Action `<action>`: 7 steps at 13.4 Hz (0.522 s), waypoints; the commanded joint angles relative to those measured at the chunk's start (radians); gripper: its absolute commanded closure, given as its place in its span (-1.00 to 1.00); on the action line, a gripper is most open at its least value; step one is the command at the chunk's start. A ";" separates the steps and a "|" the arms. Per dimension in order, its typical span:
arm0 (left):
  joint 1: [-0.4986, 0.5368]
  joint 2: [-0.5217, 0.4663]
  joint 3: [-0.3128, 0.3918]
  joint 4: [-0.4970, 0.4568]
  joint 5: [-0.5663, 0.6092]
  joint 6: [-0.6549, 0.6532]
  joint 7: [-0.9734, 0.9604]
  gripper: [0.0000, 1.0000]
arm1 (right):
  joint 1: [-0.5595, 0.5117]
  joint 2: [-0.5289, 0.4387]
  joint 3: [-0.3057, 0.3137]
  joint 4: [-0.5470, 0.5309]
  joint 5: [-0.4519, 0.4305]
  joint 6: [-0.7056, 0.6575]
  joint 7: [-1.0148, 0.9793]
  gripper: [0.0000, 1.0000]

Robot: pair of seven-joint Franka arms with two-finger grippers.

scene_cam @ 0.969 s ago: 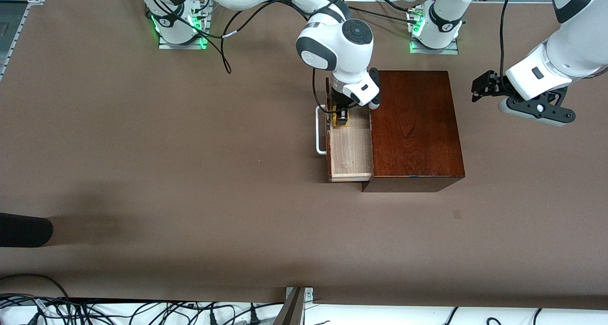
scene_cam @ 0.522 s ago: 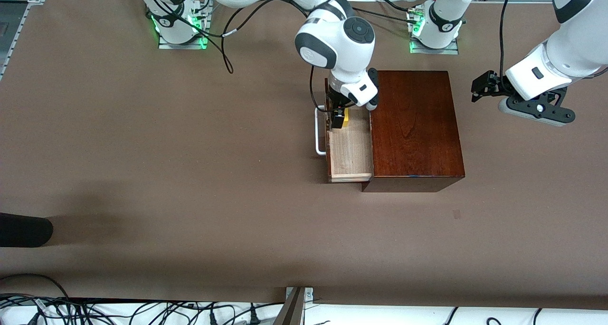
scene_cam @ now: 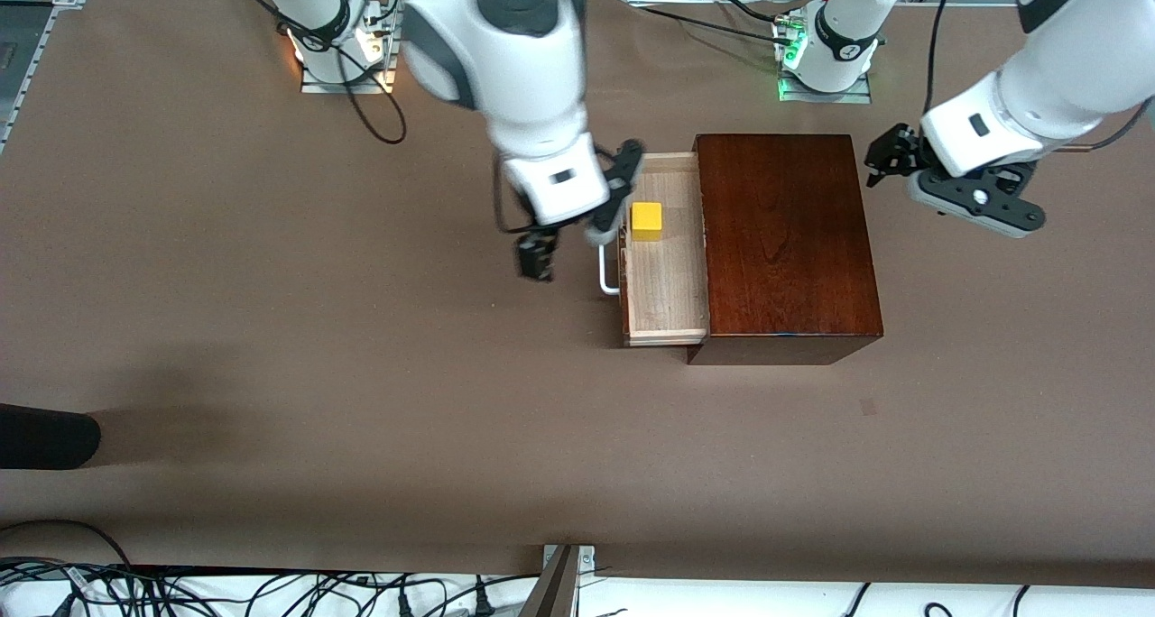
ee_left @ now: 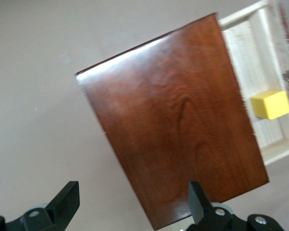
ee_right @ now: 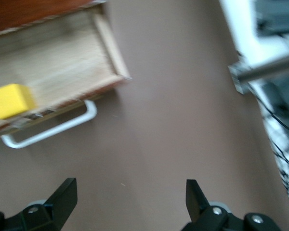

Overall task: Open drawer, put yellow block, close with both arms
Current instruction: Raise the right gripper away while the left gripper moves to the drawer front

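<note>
Jaws of both grippers stand spread wide apart and hold nothing. The right gripper [scene_cam: 534,261] hangs over bare table [scene_cam: 271,328], just beside the white handle [scene_cam: 606,274] of the drawer [scene_cam: 668,310], toward the right arm's end of the table; its wrist view shows its two dark fingers [ee_right: 62,197] far apart with only brown table surface between them.

The drawer is pulled out from the dark red-brown wooden box [scene_cam: 785,238], showing its pale wood floor. The yellow block [scene_cam: 646,220] sits inside the drawer, on that floor, in the part farther from the front camera, close to the drawer's front wall where the handle is fixed. Nothing touches the block.

The left gripper [scene_cam: 889,152] hovers beside the box at the left arm's end of the table, clear of it. In its wrist view the glossy box top [ee_left: 173,115] fills only part of the space between its spread fingers [ee_left: 65,199], with the open drawer [ee_left: 260,57] and the block [ee_left: 270,104] at the edge.
</note>
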 commanded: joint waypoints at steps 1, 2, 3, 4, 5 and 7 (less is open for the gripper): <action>-0.036 0.018 0.006 0.040 -0.082 -0.005 0.041 -1.00 | -0.074 -0.088 -0.016 -0.030 0.028 -0.022 0.015 -1.00; -0.041 0.033 0.005 0.040 -0.130 -0.005 0.044 -1.00 | -0.109 -0.099 -0.028 -0.032 0.046 -0.042 0.033 -1.00; -0.065 0.062 -0.009 0.054 -0.147 -0.006 0.046 -1.00 | -0.172 -0.106 -0.030 -0.032 0.125 -0.072 0.055 -1.00; -0.099 0.091 -0.023 0.061 -0.147 -0.010 0.050 -1.00 | -0.228 -0.122 -0.035 -0.032 0.196 -0.101 0.057 -1.00; -0.146 0.117 -0.034 0.068 -0.150 -0.011 0.050 -1.00 | -0.270 -0.134 -0.054 -0.035 0.240 -0.109 0.060 -1.00; -0.235 0.162 -0.037 0.075 -0.158 0.000 0.047 -1.00 | -0.292 -0.181 -0.114 -0.070 0.279 -0.167 0.119 -1.00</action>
